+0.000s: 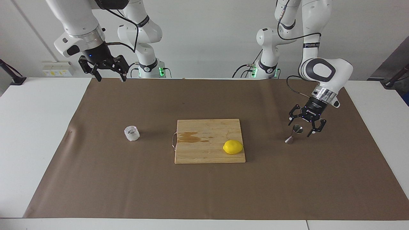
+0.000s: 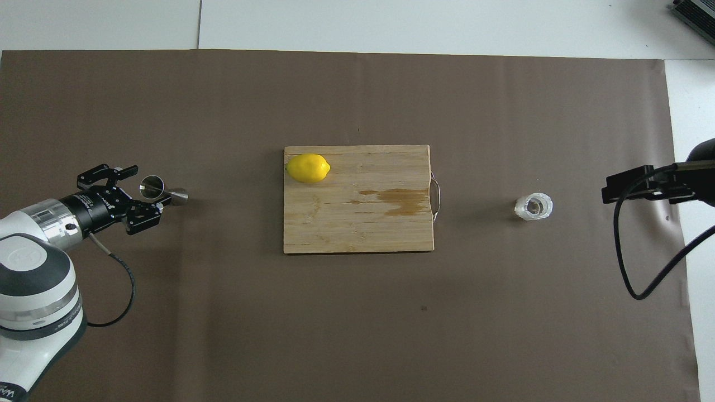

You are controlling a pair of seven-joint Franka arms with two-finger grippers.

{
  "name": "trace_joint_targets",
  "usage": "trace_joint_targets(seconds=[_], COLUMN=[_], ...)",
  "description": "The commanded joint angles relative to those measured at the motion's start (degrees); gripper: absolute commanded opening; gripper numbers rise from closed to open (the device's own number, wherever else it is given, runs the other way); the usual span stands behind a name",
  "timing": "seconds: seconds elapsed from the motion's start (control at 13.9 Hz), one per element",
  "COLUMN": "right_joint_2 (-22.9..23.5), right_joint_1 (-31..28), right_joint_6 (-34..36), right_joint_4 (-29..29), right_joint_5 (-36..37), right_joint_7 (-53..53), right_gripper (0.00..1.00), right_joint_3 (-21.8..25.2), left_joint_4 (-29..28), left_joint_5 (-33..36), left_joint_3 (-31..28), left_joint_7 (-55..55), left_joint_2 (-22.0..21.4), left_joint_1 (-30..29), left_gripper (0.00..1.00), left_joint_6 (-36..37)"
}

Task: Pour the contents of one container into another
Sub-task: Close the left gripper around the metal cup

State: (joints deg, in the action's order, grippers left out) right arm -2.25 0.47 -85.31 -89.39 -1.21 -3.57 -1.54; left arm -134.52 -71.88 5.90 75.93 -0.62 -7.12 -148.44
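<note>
- Facing view: the left gripper hangs with jaws wide apart around the top of the steel jigger, holding nothing. Judged best: settle lower to the waist, then close squarely. The right gripper waits high, jaws spread and empty.
- Overhead view: the clear cup stands toward the right arm's end of the surface, well apart from the jigger.
</note>
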Motion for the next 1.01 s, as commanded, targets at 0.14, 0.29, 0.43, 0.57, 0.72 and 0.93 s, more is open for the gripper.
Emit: trace_joint_targets(seconds=[0.14,0.29,0.43,0.57,0.72,0.93], right_joint_2=[-0.5,-0.5,-0.5,-0.5,-0.5,-0.5], right_joint_1=[-0.1,-0.1,-0.1,-0.1,-0.1,-0.1], right_joint_6=[0.9,0.9,0.9,0.9,0.9,0.9], right_joint_4=[-0.1,-0.1,-0.1,-0.1,-0.1,-0.1], right_joint_5=[-0.9,-0.9,-0.9,-0.9,-0.9,-0.9], right_joint_7=[-0.4,-0.4,-0.4,-0.4,-0.4,-0.4], right_gripper=[1.00,1.00,1.00,1.00,1.00,1.00], right_joint_3=[0.2,0.2,0.2,0.2,0.2,0.2], left_joint_4=[1.5,1.5,1.5,1.5,1.5,1.5], left_joint_5=[-2.1,-2.3,-3.0,-3.1,-3.1,-3.0], left_joint_3=[-0.4,-0.4,-0.4,-0.4,-0.4,-0.4], left_joint_7=[0.1,0.1,0.1,0.2,0.2,0.2], left_joint_2=[1.8,1.9,1.9,1.9,1.9,1.9], left_joint_1=[1.1,1.8,1.9,2.3,2.2,2.1], left_gripper=[1.00,1.00,1.00,0.86,0.79,0.79], left_joint_6=[-1.9,-2.9,-3.3,-3.4,-3.3,-2.9])
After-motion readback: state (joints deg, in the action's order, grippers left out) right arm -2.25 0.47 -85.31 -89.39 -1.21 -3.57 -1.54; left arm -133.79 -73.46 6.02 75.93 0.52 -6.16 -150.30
